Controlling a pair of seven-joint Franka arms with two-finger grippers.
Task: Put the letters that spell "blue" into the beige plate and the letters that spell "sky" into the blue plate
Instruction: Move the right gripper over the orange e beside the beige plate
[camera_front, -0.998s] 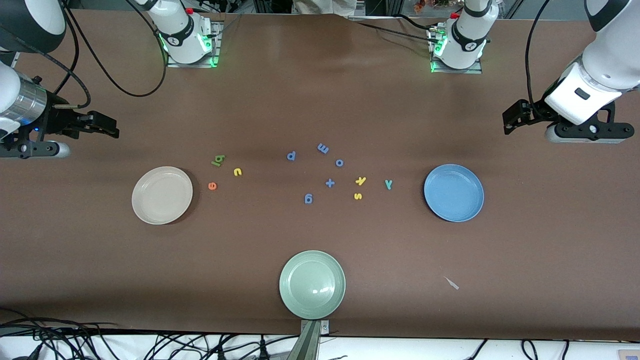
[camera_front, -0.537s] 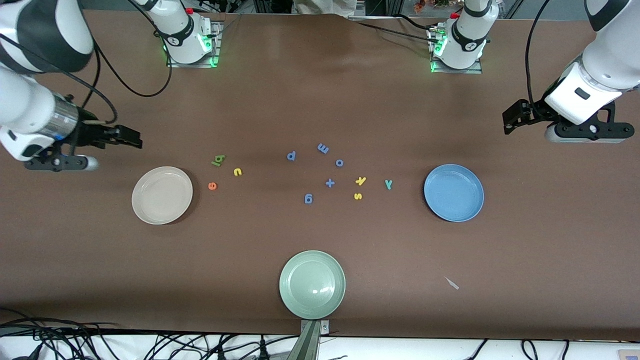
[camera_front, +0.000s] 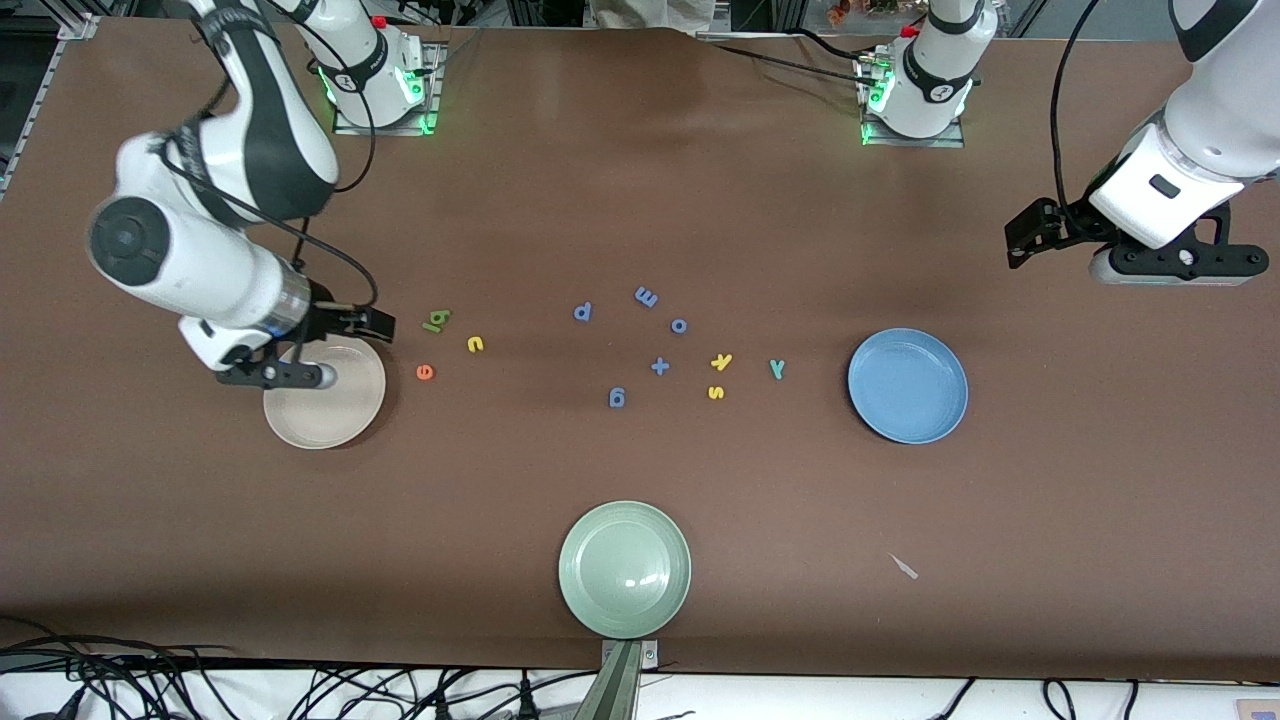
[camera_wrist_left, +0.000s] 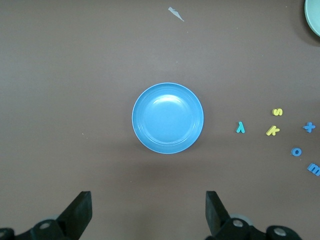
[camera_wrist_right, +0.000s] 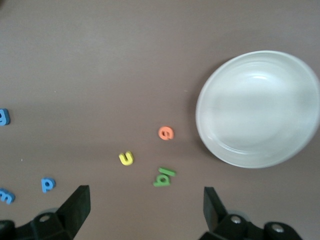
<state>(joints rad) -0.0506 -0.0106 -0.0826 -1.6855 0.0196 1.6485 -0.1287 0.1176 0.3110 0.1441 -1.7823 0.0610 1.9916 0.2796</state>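
Observation:
The olive-green b and thin green l (camera_front: 436, 320) lie touching, with the yellow u (camera_front: 475, 344) and orange e (camera_front: 425, 372) close by, all beside the beige plate (camera_front: 330, 418). My right gripper (camera_front: 377, 324) hovers open and empty over that plate's rim, its wrist view showing the b and l (camera_wrist_right: 164, 176), u (camera_wrist_right: 126, 158), e (camera_wrist_right: 165, 133) and plate (camera_wrist_right: 257, 107). Yellow k (camera_front: 721, 361), yellow s (camera_front: 715, 392) and teal y (camera_front: 777, 369) lie beside the blue plate (camera_front: 907, 385). My left gripper (camera_front: 1018, 240) waits open, high over the table at its own arm's end.
Several small blue letters (camera_front: 646, 296) are scattered mid-table between the two letter groups. A pale green plate (camera_front: 624, 568) sits near the front edge. A small pale scrap (camera_front: 903, 566) lies nearer the camera than the blue plate.
My right arm has swung in from the table's end until its gripper is over the beige plate's rim, close to the b and l. The left arm has not moved.

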